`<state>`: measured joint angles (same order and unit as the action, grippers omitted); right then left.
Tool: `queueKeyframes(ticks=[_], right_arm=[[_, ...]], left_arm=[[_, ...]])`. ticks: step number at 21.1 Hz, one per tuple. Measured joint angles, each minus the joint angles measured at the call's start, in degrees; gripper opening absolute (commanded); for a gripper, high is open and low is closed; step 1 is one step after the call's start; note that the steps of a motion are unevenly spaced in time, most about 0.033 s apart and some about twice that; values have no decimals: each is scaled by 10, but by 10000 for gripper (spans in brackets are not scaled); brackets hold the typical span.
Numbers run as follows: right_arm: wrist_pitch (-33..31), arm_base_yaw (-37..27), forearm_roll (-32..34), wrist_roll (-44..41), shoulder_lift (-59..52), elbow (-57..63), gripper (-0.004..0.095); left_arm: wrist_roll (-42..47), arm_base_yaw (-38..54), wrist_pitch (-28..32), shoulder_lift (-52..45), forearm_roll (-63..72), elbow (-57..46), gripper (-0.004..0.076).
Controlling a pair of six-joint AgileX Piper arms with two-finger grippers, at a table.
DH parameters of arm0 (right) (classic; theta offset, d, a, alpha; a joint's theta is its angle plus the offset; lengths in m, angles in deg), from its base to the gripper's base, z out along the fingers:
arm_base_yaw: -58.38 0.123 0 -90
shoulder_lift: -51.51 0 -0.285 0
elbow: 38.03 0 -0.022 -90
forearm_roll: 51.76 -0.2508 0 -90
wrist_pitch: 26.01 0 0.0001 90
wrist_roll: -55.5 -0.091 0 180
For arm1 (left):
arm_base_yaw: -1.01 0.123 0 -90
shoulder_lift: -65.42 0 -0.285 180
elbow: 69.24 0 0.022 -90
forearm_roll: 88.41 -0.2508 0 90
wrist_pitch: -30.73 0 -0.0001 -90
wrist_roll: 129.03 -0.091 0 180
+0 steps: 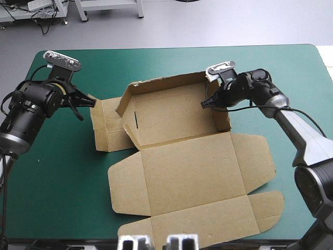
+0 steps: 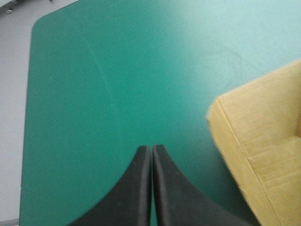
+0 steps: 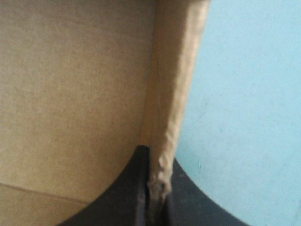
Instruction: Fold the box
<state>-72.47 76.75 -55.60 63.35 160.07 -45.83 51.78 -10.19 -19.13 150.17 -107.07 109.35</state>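
The brown box [image 1: 182,156] lies in the middle of the teal-green table, partly formed: its back and side walls stand up while the lid [image 1: 192,198] lies flat toward the near edge. My right gripper [image 1: 208,102] is shut on the box's right wall [image 3: 169,103], the board edge pinched between its black fingers [image 3: 141,188]. My left gripper [image 1: 89,102] hovers at the left end flap [image 1: 106,125]. Its fingers [image 2: 141,188] are shut with nothing between them, and a corner of the box [image 2: 263,155] lies just beside them.
Bare teal-green cover [image 1: 52,172] stretches left of the box and along the far edge [image 1: 171,49]. The lid's side flaps [image 1: 265,208] reach close to the table's near right edge.
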Motion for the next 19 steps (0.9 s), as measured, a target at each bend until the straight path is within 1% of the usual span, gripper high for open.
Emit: queueKeyframes(ticks=[2,4,6,7,8,9,10,11,12,13,15,16,17,19], right_arm=[[30,0,-1,15,16,0,-22],[46,0,-2,42,25,0,-17],[50,0,-2,83,27,-1,36],[49,0,1,90,28,-4,105],[36,1,12,100,30,-15,146],[24,1,26,102,33,-21,231],[-12,1,55,109,37,-37,281],[-34,1,73,111,40,-47,373],[-70,1,103,110,46,-67,403],[-85,1,119,108,48,-81,457],[-128,1,165,83,49,-139,467],[-141,1,178,72,49,-160,467],[-176,1,191,50,49,-190,467],[-227,1,204,37,49,-236,467]], left_arm=[[-17,0,-4,0,18,0,-7],[-24,0,-6,0,22,0,-7],[-28,0,-7,0,23,0,-7],[-28,0,-7,0,23,0,-7],[-28,0,-8,0,23,0,-7],[-28,0,-8,0,23,0,-7],[-28,0,-8,0,23,0,-7],[-28,0,-8,0,23,0,-7],[-28,0,-8,0,23,0,-7],[-28,0,-8,0,23,0,-7],[-28,0,-8,0,23,0,-7],[-28,0,-8,0,23,0,-7],[-28,0,-9,0,24,0,-7],[-28,0,-12,0,26,0,-7]])
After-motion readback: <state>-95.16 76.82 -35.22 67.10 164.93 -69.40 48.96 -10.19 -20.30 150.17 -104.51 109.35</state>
